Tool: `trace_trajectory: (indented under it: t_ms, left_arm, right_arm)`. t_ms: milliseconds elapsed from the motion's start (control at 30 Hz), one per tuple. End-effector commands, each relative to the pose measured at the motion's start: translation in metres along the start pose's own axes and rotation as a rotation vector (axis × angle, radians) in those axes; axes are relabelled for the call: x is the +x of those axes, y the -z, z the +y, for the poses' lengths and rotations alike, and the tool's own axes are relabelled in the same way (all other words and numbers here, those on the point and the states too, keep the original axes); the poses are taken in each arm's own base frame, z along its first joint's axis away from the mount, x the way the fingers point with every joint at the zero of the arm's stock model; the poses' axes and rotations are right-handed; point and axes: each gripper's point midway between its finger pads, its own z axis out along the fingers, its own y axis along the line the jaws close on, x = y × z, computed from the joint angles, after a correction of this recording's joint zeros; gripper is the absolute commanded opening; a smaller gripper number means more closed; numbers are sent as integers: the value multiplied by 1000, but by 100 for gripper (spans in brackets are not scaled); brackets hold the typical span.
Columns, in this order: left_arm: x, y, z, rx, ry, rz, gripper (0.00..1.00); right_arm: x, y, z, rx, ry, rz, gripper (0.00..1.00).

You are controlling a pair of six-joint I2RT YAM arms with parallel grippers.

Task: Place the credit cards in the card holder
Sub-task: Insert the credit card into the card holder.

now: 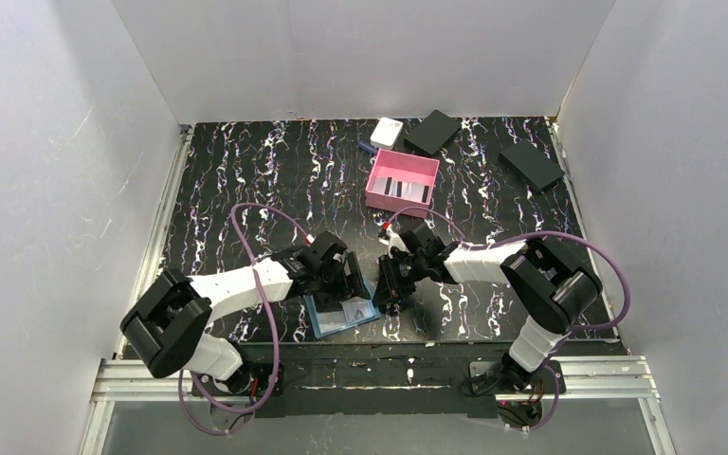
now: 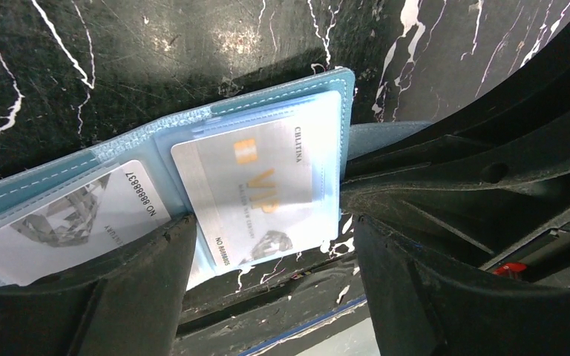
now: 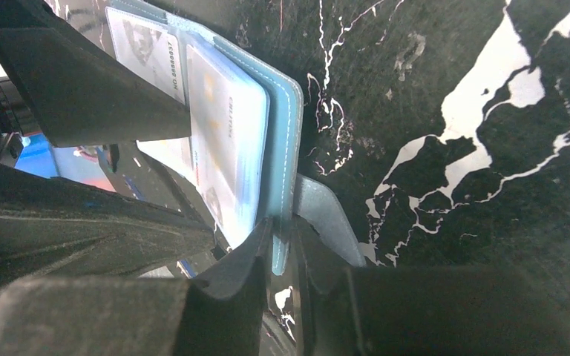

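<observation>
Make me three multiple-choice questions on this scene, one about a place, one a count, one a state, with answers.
1. In the overhead view, where is the pink tray relative to the wallet? A lower left; B upper right; C on it.
2. How many cards show inside the wallet? A none; B two; C five.
3. What is the right tool doing? A pinching the wallet's edge; B holding the tray; C hanging open, apart.
Answers: 1 B, the tray sits higher and further right; 2 B, the left wrist view shows two; 3 A, its fingers are shut on the blue edge.
</observation>
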Motion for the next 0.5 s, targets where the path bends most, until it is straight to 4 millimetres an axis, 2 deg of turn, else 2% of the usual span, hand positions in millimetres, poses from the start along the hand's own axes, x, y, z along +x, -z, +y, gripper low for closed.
trace_trajectory:
  t_ms: [0, 233, 400, 467]
  left_arm:
    - [-10, -1, -44, 145, -51, -11, 75]
    - [-3, 9, -65, 141, -169, -10, 75]
    - [3, 14, -85, 255, -150, 8, 75]
    - [4, 13, -83, 244, -151, 14, 75]
  right_arm:
    - [-4, -8, 8, -38, 8, -4, 23]
    - [-6, -9, 7, -24, 7, -1, 23]
    - [-6, -10, 5, -17, 7, 1, 23]
    - [-5, -9, 4, -7, 10, 2, 23]
